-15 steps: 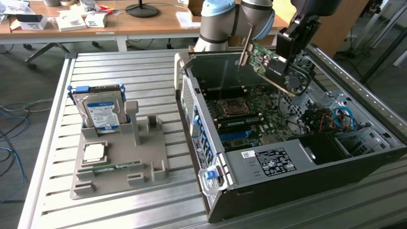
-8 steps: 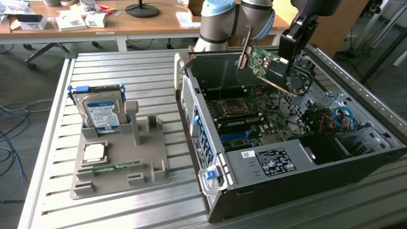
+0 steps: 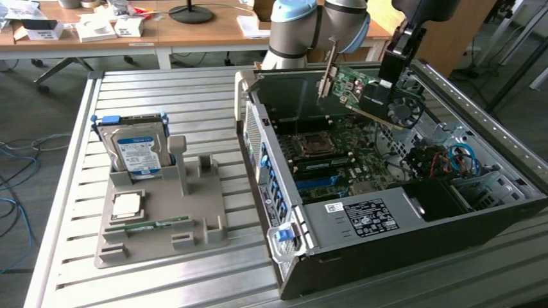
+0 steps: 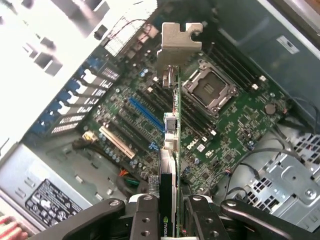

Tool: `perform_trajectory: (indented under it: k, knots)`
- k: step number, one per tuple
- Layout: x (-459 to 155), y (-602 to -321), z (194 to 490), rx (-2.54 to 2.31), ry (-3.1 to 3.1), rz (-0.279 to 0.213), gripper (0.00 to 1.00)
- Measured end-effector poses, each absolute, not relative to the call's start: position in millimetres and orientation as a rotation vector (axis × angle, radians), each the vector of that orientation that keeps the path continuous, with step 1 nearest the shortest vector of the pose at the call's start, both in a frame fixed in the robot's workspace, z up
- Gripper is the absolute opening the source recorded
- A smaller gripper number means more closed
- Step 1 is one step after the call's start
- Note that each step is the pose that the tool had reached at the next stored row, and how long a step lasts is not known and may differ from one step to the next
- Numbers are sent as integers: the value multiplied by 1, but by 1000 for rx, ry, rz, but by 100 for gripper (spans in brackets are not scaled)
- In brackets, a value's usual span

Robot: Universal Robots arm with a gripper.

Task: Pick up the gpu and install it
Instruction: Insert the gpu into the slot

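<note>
I see gripper (image 3: 383,86) clenched on gpu (image 3: 347,80), grasping card by its edge. Card hangs tilted in air over open computer case (image 3: 360,218), silver bracket (image 4: 178,42) away from fingers (image 4: 146,216). Wrist view: card edge-on above motherboard (image 4: 240,115), not seated. Hard drive (image 3: 135,151) upright in grey holder (image 3: 197,218), exterior view's left

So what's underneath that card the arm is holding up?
The gpu, clamped in the gripper, hangs above the open computer case. Below it lie the green motherboard, its processor socket and a blue slot. The strip directly beneath the card's edge is hidden.
</note>
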State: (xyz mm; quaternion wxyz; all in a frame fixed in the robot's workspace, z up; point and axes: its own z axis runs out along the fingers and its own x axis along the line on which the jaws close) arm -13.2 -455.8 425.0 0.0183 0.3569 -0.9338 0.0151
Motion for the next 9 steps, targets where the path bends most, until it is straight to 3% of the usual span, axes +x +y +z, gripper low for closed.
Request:
perform_trajectory:
  k: [9]
  knots:
    - [-13, -456, 425, 1198, -2864, 51, 26]
